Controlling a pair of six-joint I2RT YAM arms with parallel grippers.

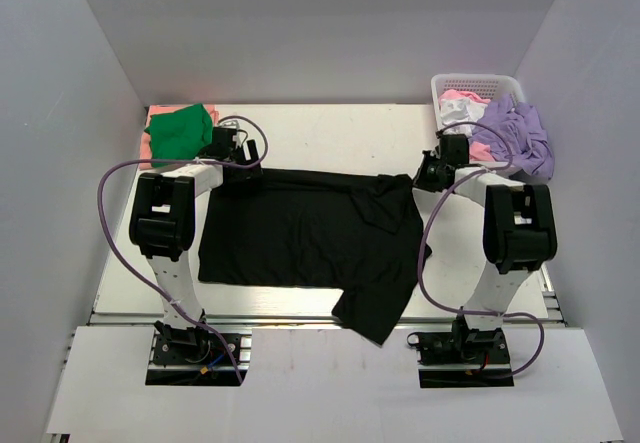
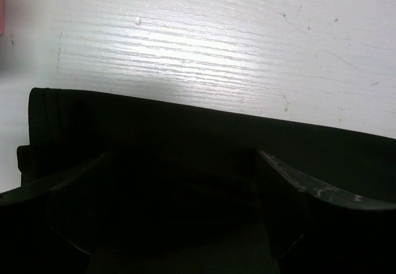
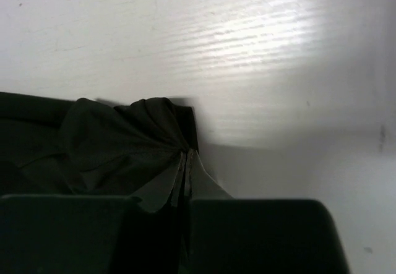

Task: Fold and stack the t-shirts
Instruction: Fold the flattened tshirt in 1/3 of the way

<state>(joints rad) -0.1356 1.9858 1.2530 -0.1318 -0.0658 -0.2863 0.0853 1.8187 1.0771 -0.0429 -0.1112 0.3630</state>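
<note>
One pinch: right tool (image 3: 187,158) clamps black t-shirt (image 3: 117,141).

Plain pale grey walls (image 1: 320,33) close me in on three sides, and beneath me the white table (image 1: 330,133) shows faint scratches, specks and a bright streaky glare.

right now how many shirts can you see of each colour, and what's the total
black t-shirt: 1
green t-shirt: 1
salmon-pink t-shirt: 1
lavender t-shirt: 1
white t-shirt: 1
pale pink t-shirt: 1
total: 6
The last three sit in or hang over the basket, bunched up, so more could be hidden there.
</note>
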